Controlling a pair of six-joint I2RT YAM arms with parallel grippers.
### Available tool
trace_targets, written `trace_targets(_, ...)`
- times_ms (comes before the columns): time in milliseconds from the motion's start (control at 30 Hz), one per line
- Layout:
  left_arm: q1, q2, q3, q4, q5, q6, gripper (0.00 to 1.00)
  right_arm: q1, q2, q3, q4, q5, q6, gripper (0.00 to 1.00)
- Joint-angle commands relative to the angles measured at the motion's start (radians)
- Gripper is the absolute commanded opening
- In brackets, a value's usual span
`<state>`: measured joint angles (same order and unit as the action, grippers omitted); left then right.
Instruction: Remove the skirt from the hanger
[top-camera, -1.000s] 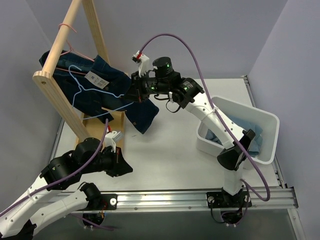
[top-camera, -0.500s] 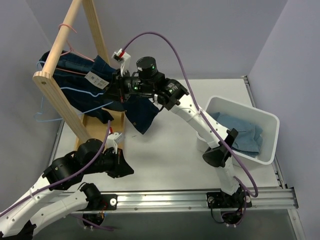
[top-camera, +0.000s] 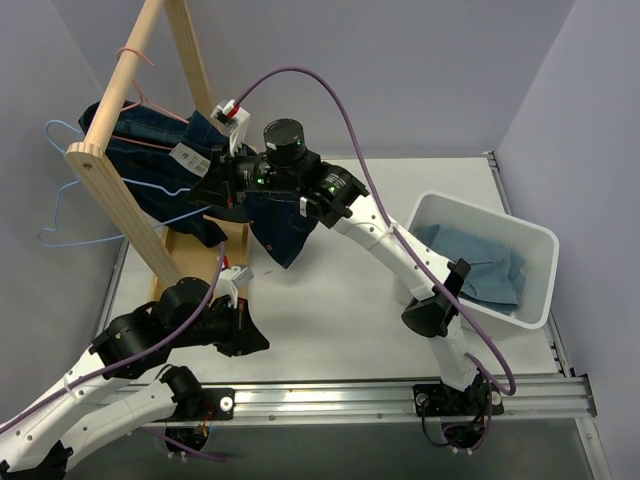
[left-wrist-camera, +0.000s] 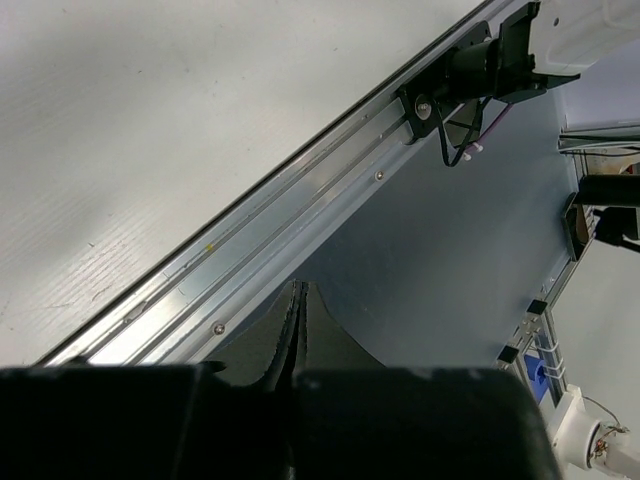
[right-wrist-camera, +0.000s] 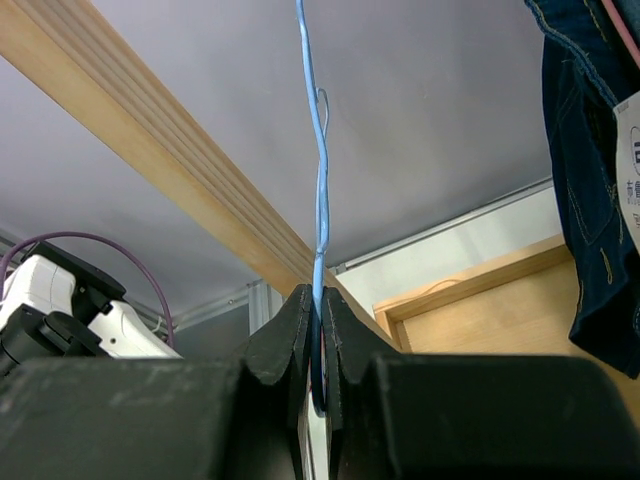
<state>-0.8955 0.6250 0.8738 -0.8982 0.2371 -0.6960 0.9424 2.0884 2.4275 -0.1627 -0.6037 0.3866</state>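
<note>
White table (top-camera: 345, 300), lilac walls (top-camera: 430, 70), denim skirt (top-camera: 281, 228)

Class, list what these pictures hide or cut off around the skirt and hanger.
1. Right wrist view: the blue hanger runs off the top edge, and the skirt tag is cut by the right edge.
2. Top view: how much hanger sits inside the skirt, hidden by denim and the wooden rack.

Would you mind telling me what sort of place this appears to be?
Probably a robotics lab bench: bare lilac walls, a metal mounting rail, and a wooden rack holding a denim skirt.
</note>
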Motion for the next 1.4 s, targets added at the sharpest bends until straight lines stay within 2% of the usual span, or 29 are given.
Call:
trace_targets(0,-0.005,0.004,0.011,0.053,0.015,0.001,0.02,0.002,-0.067,0.047,0.091,0.015,0.012,0.00)
trace_targets(700,-0.005,0.021,0.048,0.048,0.010,-0.020,0.02,0.001,-0.200,0.035,0.065,0.050,-0.006,0.00)
trace_targets(1367,-0.008,0.061,0.062,0.065,0.002,-0.011,0.02,0.006,-0.471,-0.393,0.072,0.114,-0.045,0.00)
